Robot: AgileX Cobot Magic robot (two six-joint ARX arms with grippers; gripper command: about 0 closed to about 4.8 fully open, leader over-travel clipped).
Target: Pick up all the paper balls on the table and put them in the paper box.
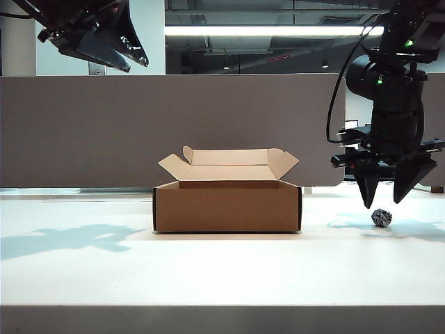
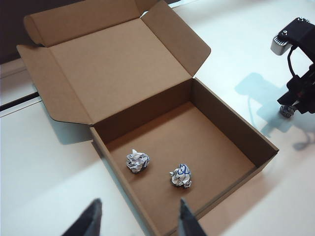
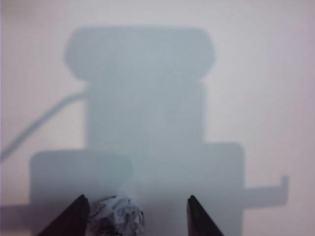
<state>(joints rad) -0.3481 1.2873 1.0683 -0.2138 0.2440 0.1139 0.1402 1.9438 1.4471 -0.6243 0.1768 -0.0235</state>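
The brown paper box (image 1: 227, 206) stands open mid-table with its flaps up. Two paper balls (image 2: 137, 161) (image 2: 181, 176) lie on its floor in the left wrist view. My left gripper (image 1: 138, 64) hangs high above the table at the left, open and empty; its tips (image 2: 139, 216) hover up to the left of the box. A third paper ball (image 1: 381, 218) rests on the white table (image 1: 222, 271) to the right of the box. My right gripper (image 1: 383, 202) points down just above it, open. In the right wrist view this ball (image 3: 118, 219) lies between the fingers (image 3: 136, 206), close to one finger.
Grey-brown partition panels (image 1: 83, 132) run behind the table. The table's straight front edge (image 1: 222, 306) crosses the foreground. The right arm (image 2: 298, 73) shows beyond the box in the left wrist view, and both arms throw shadows on the tabletop.
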